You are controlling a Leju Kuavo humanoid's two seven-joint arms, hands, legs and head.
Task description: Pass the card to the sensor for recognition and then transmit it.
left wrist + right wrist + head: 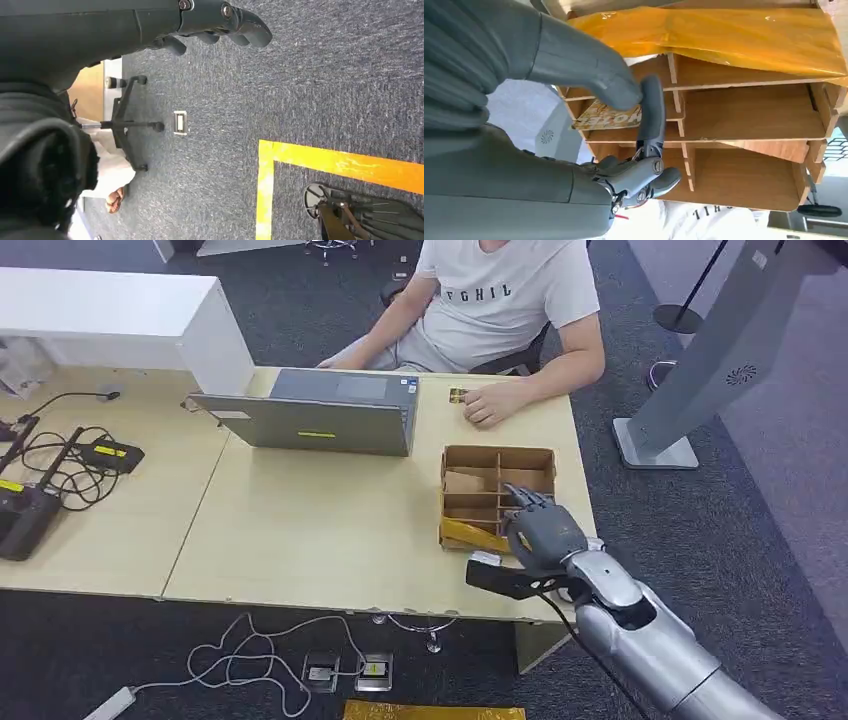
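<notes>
A card (606, 116) with printed letters sits tilted in a compartment of the wooden divided box (455, 490) near the desk's right front corner. My right hand (540, 527) reaches into the box from the front. In the right wrist view its thumb (589, 67) lies over the card's right end and a dark finger (651, 112) stands against the same end, pinching it. A grey sensor stand (715, 355) rises on the carpet beyond the desk's right end. My left hand (215, 20) hangs over the carpet, fingers loosely bent, holding nothing.
Yellow film (470, 535) drapes over the box's front edge. An open laptop (320, 420) stands mid-desk, and a person in a white shirt (500, 300) sits behind it with a hand (490, 402) on the desk. Cables and black devices (25, 510) lie at the left.
</notes>
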